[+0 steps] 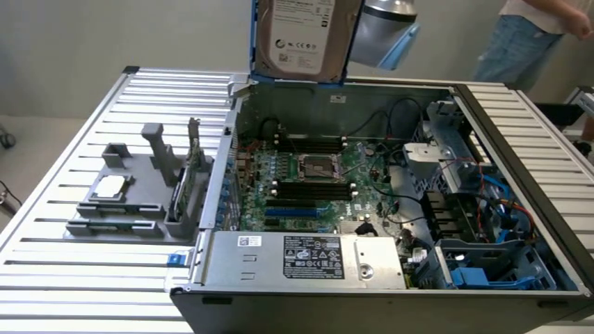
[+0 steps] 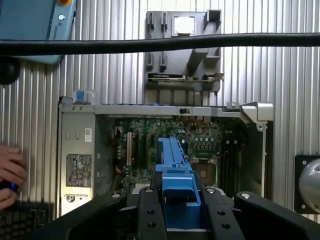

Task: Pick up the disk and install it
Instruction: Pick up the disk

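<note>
The disk (image 1: 304,38), a silver hard drive with a white label in a blue carrier, hangs upright in the air above the far wall of the open computer case (image 1: 371,309). My gripper (image 1: 366,38) is shut on its top edge, above what the exterior view shows. In the wrist view the gripper (image 2: 177,202) has its two black fingers (image 2: 150,212) clamped on either side of the disk's blue carrier (image 2: 175,170), with the motherboard (image 2: 165,142) far below.
A long grey metal box (image 1: 307,261) fills the case's near side. Drive bays with blue parts (image 1: 483,268) sit at its near right. A grey fixture (image 1: 121,209) holding a small silver chip (image 1: 111,186) lies left of the case. A person (image 1: 524,35) stands behind; a hand (image 2: 10,175) rests beside the case.
</note>
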You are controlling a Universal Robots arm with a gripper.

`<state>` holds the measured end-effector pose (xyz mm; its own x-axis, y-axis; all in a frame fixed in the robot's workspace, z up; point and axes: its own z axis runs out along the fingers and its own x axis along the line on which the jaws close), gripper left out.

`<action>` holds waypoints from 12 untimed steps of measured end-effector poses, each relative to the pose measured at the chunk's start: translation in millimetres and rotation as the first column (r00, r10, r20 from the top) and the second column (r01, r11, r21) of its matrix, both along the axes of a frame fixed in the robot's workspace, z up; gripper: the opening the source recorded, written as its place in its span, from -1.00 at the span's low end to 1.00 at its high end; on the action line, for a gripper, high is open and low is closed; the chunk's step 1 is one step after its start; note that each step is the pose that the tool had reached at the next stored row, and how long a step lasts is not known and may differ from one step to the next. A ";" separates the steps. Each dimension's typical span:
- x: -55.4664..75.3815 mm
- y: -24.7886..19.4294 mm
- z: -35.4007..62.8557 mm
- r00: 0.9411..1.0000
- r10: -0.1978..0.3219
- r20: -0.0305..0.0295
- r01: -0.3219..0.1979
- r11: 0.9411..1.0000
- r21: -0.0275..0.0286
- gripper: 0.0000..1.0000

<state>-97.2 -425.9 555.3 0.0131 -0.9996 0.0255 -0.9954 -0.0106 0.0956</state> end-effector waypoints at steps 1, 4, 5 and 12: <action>1.9 -1.6 0.4 1.000 0.000 0.001 0.000 1.000 0.000 -0.35; 8.9 -6.7 2.8 1.000 0.000 0.001 0.000 1.000 0.000 -0.35; 12.5 -9.2 3.0 1.000 0.000 0.001 0.000 1.000 0.000 -0.35; 36.1 -19.3 -1.3 1.000 0.000 0.005 0.000 1.000 0.000 -0.35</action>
